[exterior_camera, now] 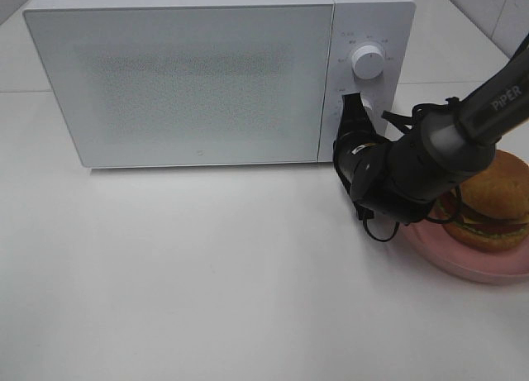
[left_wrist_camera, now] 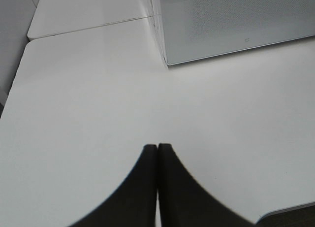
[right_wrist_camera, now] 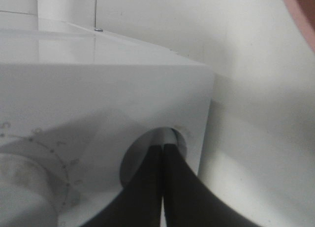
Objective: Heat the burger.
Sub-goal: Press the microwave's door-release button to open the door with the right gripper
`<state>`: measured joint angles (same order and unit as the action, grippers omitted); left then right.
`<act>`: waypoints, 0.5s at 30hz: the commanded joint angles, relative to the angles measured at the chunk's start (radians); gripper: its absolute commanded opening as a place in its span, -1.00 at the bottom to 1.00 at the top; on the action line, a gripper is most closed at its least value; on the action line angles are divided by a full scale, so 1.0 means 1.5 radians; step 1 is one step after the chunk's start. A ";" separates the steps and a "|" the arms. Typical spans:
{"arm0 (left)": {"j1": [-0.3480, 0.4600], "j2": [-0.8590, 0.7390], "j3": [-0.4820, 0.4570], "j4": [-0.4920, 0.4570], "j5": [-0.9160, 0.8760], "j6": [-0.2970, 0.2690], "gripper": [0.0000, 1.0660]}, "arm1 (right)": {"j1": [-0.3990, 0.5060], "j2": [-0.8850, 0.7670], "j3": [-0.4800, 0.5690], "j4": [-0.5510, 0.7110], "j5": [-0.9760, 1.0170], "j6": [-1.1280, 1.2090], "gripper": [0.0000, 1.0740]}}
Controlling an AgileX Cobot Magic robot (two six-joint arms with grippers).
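Pressing closed, empty right fingers [right_wrist_camera: 147, 187] into lower button [right_wrist_camera: 133, 155] of microwave [exterior_camera: 182, 75]; burger [exterior_camera: 496, 195] close behind that wrist, far from closed, empty left fingers [left_wrist_camera: 142, 187].

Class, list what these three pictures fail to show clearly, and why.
- Microwave interior: exterior high view, frosted door hides it.
- Lower control: exterior and right wrist views, right gripper covers it.
- Burger: exterior view, arm and picture edge hide part.
- Upper dial markings: too small.
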<state>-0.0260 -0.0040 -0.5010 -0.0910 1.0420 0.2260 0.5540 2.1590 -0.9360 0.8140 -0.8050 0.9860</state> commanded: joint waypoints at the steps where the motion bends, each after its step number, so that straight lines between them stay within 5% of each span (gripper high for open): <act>1: 0.003 -0.015 0.002 0.000 -0.003 -0.003 -1.00 | -0.007 -0.003 -0.032 -0.045 -0.057 0.011 -1.00; 15: 0.003 -0.015 0.002 0.000 -0.003 -0.003 -1.00 | -0.015 -0.003 -0.032 -0.046 -0.075 0.020 -1.00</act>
<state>-0.0260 -0.0040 -0.5010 -0.0910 1.0420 0.2260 0.5530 2.1590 -0.9360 0.8140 -0.8050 1.0110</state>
